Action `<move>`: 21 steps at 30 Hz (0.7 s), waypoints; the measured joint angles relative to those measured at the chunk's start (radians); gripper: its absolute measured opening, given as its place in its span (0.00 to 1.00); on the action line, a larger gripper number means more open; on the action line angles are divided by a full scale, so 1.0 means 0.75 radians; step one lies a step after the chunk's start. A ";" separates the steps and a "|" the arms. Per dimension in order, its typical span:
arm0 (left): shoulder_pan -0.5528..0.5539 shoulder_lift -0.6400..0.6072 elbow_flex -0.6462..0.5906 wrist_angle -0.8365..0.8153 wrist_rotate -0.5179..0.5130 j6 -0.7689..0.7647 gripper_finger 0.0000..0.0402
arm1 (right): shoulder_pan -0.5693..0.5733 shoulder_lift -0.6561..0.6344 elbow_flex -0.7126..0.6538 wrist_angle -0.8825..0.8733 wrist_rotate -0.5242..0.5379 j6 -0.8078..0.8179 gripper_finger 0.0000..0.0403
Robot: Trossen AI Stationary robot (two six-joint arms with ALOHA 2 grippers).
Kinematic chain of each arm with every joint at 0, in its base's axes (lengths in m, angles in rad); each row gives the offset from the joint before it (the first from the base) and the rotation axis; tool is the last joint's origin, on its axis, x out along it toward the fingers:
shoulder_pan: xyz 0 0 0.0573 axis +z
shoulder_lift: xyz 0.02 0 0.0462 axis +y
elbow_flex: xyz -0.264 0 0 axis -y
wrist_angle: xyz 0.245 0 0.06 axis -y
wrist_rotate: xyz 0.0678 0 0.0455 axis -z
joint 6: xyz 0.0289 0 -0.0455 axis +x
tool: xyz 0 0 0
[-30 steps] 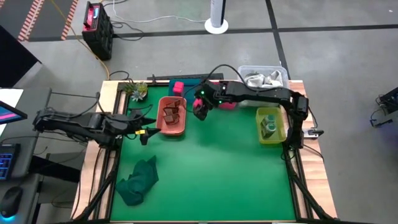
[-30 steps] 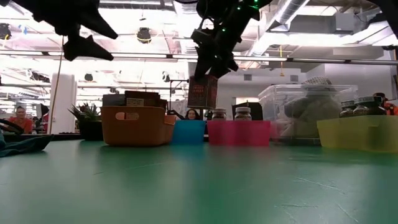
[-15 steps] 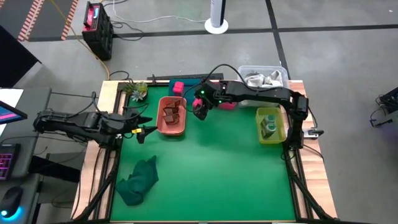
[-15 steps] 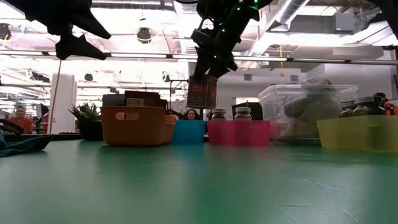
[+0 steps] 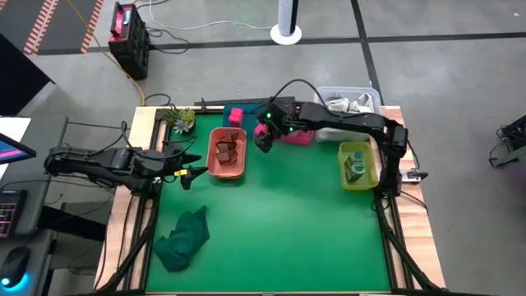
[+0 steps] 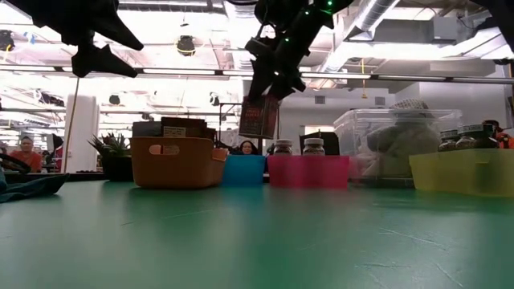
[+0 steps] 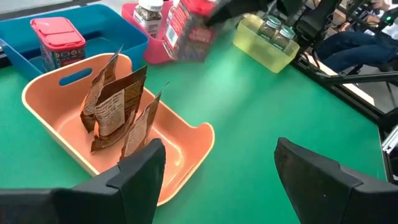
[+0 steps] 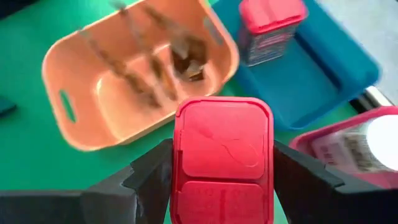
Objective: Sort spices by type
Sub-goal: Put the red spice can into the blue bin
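Green table (image 5: pixel 279 222) is carrying four sorting bins along its far edge, so each spice type is getting its own container.

Orange bin (image 5: pixel 228 154) is holding the reddish-brown packets (image 7: pixel 118 109), standing on edge and leaning together; that type looks done. Blue bin (image 5: pixel 246 111), just behind it, is holding one magenta-lidded box (image 8: pixel 268 28) upright. Pink bin (image 6: pixel 307 171) is holding two white-topped jars (image 6: pixel 293 148). Yellow bin (image 5: pixel 358 165), on the right side, is holding two greenish jars (image 7: pixel 273 28). Clear tub of grey-white packets (image 5: pixel 345 104) is sitting at the far right corner, apart from the sorting. Dark green cloth (image 5: pixel 185 238) is lying crumpled near the front left.

Right gripper (image 5: pixel 265 138) is hanging in the air between the orange bin and the pink bin, fingers clamped on either side of the second magenta box (image 8: pixel 222 158), lid toward the wrist camera. In the low view the box is hanging well above the table, clear of every bin wall. Judgement: it is being carried high to clear the rims, and it belongs beside its twin in the blue bin.

Left gripper (image 5: pixel 187 174) is waiting at the table's left edge, beside the orange bin, fingers spread apart and holding nothing, out of the right arm's path.
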 joint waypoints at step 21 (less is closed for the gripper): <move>0.000 0.000 0.000 0.001 0.000 -0.005 0.71 | -0.042 -0.001 0.076 -0.026 0.003 0.007 0.67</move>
